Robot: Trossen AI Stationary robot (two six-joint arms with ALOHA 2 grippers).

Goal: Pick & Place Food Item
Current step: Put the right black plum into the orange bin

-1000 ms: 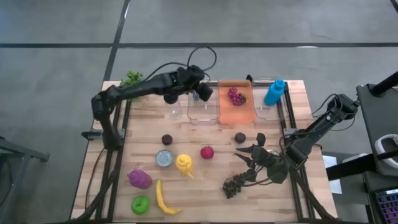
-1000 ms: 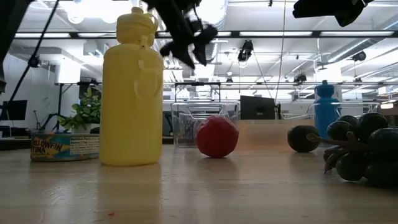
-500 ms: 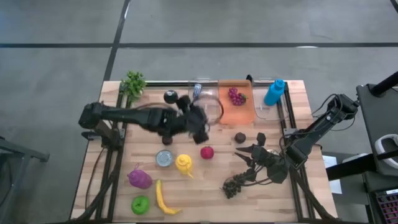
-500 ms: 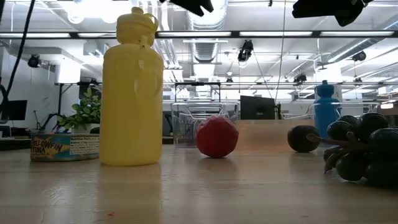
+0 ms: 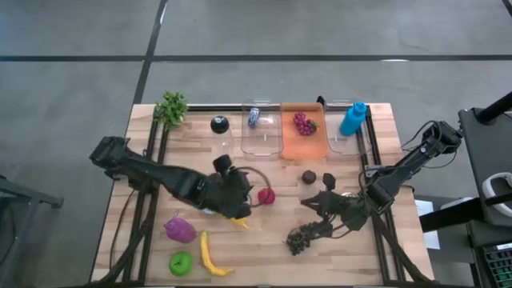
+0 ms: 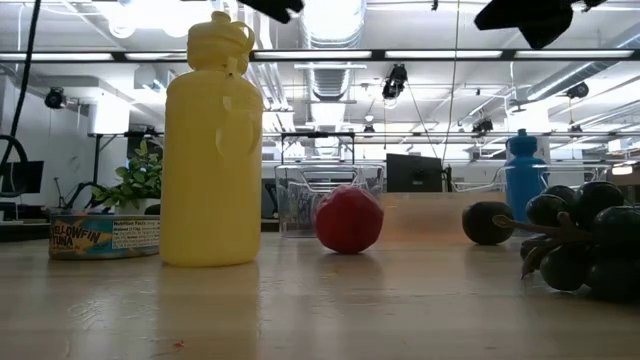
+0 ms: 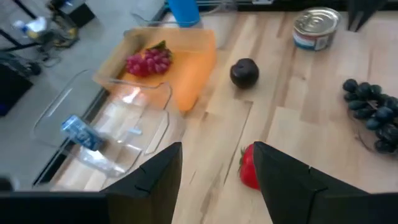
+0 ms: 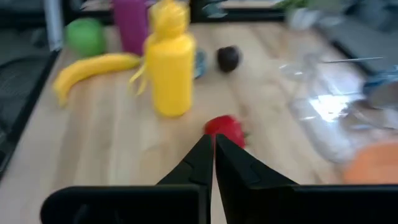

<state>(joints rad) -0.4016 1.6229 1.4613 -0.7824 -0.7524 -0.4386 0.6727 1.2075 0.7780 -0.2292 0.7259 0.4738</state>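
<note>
Empty left tool (image 7: 214, 180), fingers apart

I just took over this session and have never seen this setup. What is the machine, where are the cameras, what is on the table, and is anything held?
Two dark robot arms work at a wooden table. One camera looks straight down, one sits at table height, and one rides each wrist. The left gripper is open and empty above the red fruit. The right gripper is shut on nothing, near the dark grapes. Also there: yellow bottle, tuna can, banana, blue bottle.
</note>
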